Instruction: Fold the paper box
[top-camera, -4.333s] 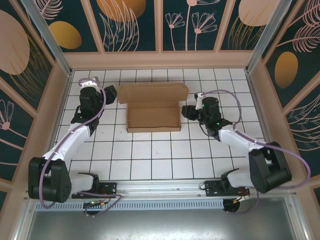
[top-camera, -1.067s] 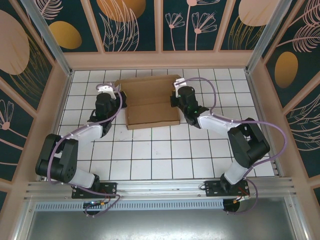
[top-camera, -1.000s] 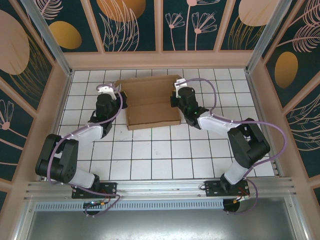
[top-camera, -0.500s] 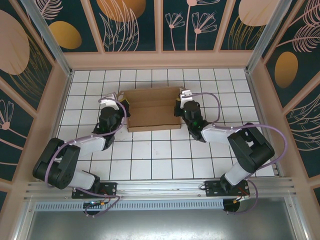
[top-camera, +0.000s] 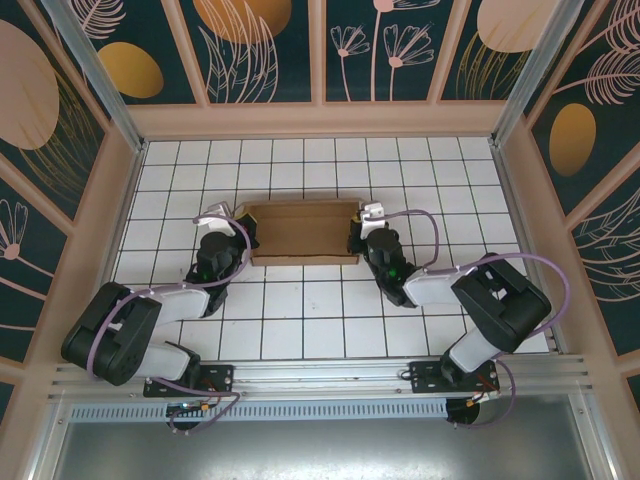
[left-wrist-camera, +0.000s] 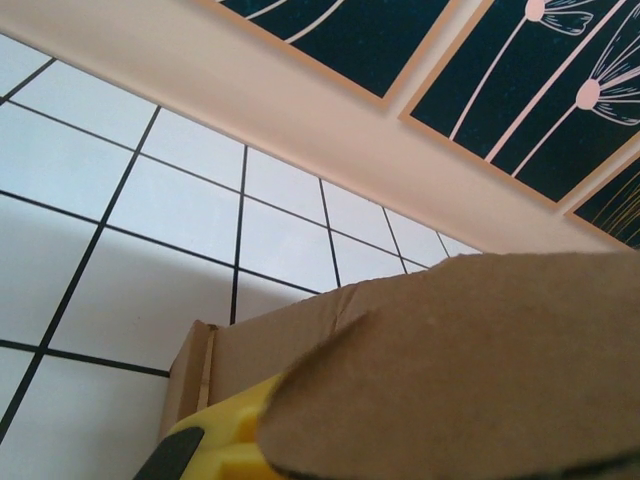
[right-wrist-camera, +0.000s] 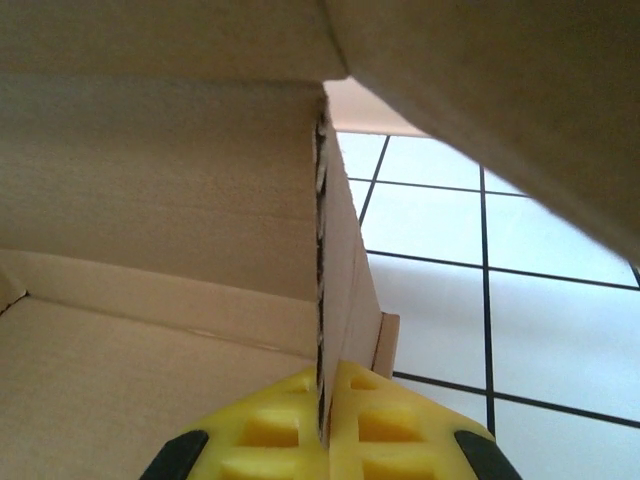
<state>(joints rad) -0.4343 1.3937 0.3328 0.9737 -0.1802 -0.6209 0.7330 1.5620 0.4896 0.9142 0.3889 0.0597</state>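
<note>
The paper box (top-camera: 303, 232) sits open mid-desk; right gripper (right-wrist-camera: 325, 420) jaws pinch its wall, left gripper (top-camera: 248, 235) jaws closed; tucking remains.

Bright, even light falls from above in the overhead view, leaving only faint, short shadows on the white tiled floor (top-camera: 320, 320). In the wrist views the nearest flap of the paper box (left-wrist-camera: 470, 370) looks soft, perhaps out of focus.
</note>
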